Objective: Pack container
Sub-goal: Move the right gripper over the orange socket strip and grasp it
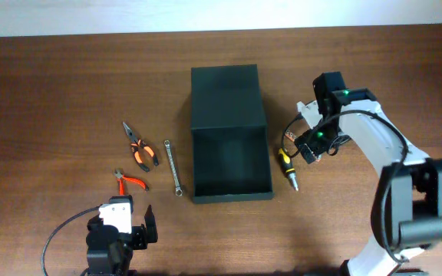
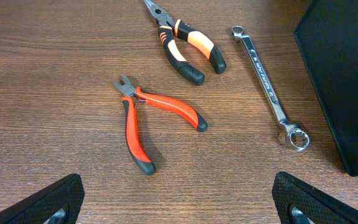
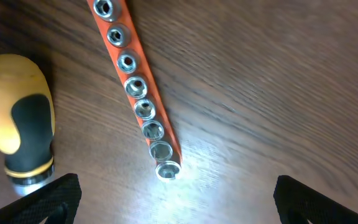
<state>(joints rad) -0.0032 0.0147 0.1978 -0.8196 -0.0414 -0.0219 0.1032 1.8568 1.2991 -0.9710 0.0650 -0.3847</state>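
The dark green-black container (image 1: 230, 138) stands open at table centre, its flap lid (image 1: 226, 96) laid back; its wall shows in the left wrist view (image 2: 347, 81). My right gripper (image 3: 176, 199) is open just right of the container, low over an orange socket rail (image 3: 137, 87), next to a yellow-and-black screwdriver (image 3: 18, 118) (image 1: 287, 167). My left gripper (image 2: 179, 202) is open and empty at the front left, short of the red cutters (image 2: 143, 118) (image 1: 130, 181), the orange-and-black pliers (image 2: 188, 45) (image 1: 140, 146) and the wrench (image 2: 269, 84) (image 1: 173, 167).
The container looks empty inside. The tools lie loose on the wooden table (image 1: 52, 115), the pliers, cutters and wrench left of the container, the screwdriver and socket rail right of it. The right arm (image 1: 382, 146) reaches in from the right front.
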